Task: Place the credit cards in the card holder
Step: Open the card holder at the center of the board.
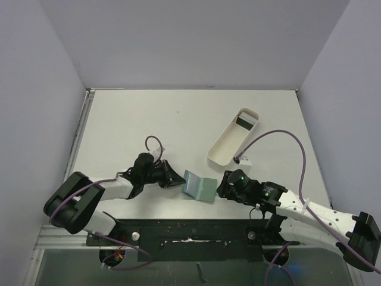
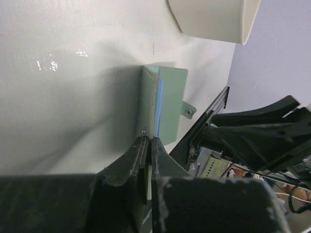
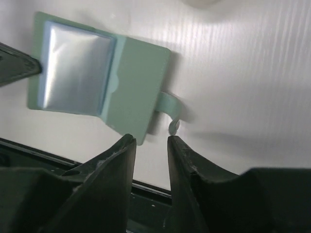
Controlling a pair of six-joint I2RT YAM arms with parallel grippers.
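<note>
The grey-green card holder [image 1: 199, 186] lies open on the table between the two arms, its bluish inner pocket [image 3: 75, 68] facing up. My left gripper [image 1: 178, 180] is shut on the holder's left flap [image 2: 167, 104], whose thin edge is pinched between the fingers [image 2: 138, 155]. My right gripper [image 3: 150, 138] is open by a narrow gap just short of the holder's right edge. Nothing is between its fingers, and the snap tab [image 3: 167, 104] lies right ahead of them. One dark credit card [image 1: 244, 122] stands in the far end of the white tray; other cards do not show.
The long white oblong tray [image 1: 223, 146] lies slanted behind and to the right of the holder, and its end shows in the left wrist view [image 2: 214, 19]. A purple cable [image 1: 300, 155] loops over the right arm. The black base rail [image 1: 190, 238] runs along the near edge.
</note>
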